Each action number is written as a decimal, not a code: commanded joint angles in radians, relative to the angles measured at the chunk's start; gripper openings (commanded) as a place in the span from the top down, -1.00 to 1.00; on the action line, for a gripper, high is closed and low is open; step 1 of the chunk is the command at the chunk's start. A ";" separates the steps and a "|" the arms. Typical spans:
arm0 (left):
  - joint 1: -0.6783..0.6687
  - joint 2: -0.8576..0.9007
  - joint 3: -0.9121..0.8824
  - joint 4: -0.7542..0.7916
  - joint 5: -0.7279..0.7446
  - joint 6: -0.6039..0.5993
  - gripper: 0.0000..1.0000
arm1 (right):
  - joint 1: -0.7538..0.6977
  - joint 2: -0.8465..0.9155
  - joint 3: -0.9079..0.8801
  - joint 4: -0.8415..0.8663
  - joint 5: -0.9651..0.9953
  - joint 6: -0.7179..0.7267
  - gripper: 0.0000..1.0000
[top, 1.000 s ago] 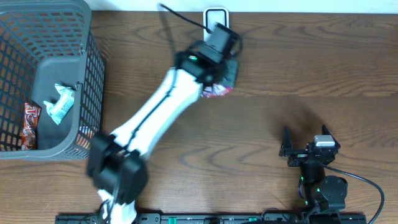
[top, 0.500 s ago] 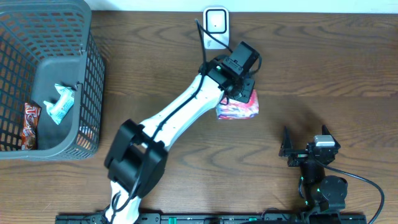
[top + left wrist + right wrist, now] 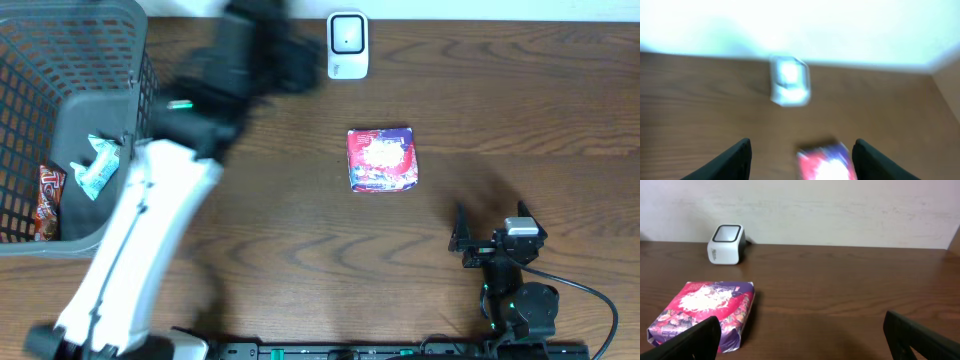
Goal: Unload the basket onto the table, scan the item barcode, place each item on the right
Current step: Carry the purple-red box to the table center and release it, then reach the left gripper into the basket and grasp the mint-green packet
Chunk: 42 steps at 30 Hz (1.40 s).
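Left claw is seen spread, nothing held; right claw is held wide, empty, at five o'clock. The basket is sited at nine o'clock. The packet lies flat mid-table, five o'clock of the scanner, just set down. Risk judged: barcode unread if the wrong face is presented

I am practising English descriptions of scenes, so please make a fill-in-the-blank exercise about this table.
The pink packet lies free on the ____. The white ____ stands at the far edge, beyond the packet. The gray ____ on the left holds wrapped snacks.
Missing words: table; scanner; basket.
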 commanded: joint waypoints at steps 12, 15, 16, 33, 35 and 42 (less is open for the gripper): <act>0.695 -0.002 0.002 -0.098 -0.055 -0.002 -0.47 | -0.016 -0.005 -0.002 -0.003 -0.002 0.007 -0.98; 0.740 0.047 -0.017 -0.124 -0.056 -0.012 -0.57 | -0.016 -0.005 -0.002 -0.003 -0.002 0.007 -0.98; 0.748 0.065 -0.024 -0.134 -0.060 -0.019 -0.59 | -0.016 -0.005 -0.002 -0.003 -0.002 0.007 -0.99; 0.755 0.391 -0.038 -0.225 -0.372 0.014 -0.65 | -0.016 -0.005 -0.002 -0.003 -0.002 0.007 -0.99; 0.755 0.406 -0.038 -0.223 -0.456 0.115 -0.65 | -0.016 -0.005 -0.002 -0.003 -0.002 0.007 -0.99; 0.758 0.431 -0.038 -0.199 -0.439 0.359 -0.66 | -0.016 -0.005 -0.002 -0.003 -0.002 0.007 -0.99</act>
